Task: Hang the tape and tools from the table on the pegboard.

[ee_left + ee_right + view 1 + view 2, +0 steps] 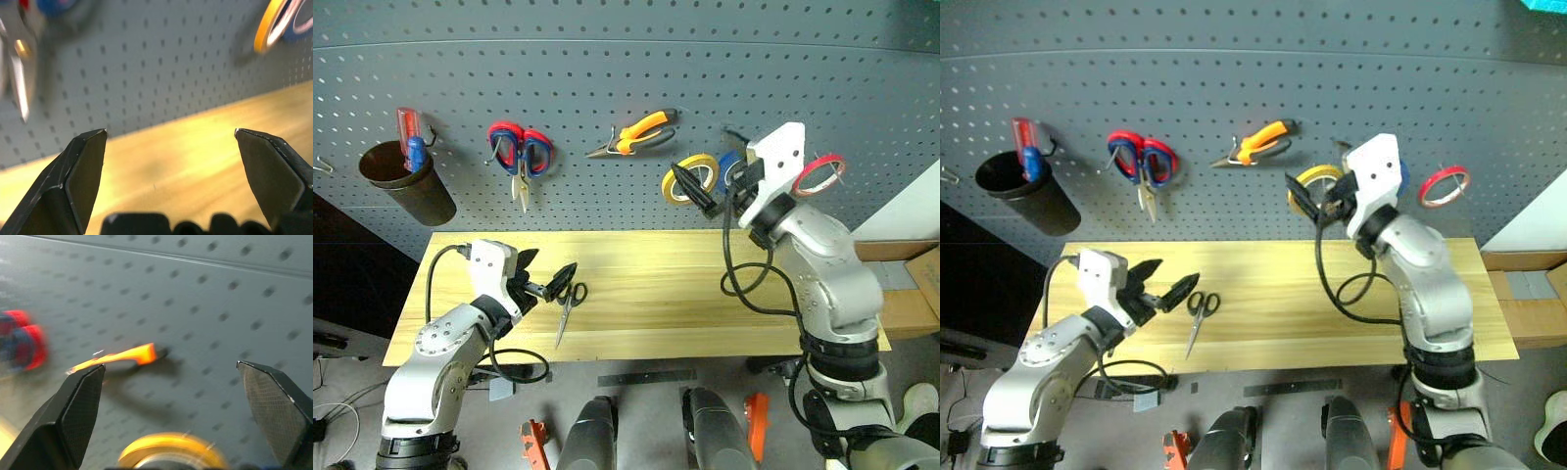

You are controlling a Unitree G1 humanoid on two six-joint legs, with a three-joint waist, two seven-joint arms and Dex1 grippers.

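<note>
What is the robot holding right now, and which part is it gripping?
Nothing. The left gripper is open above the table, near the black-handled scissors; the right gripper is open, empty, before the pegboard.

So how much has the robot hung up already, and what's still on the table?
Done: the thin red tape ring and orange-handled pliers hang on the dark grey pegboard. Nothing is held: left gripper and right gripper are both open. Left: the black-handled scissors lie on the light wooden table.
</note>
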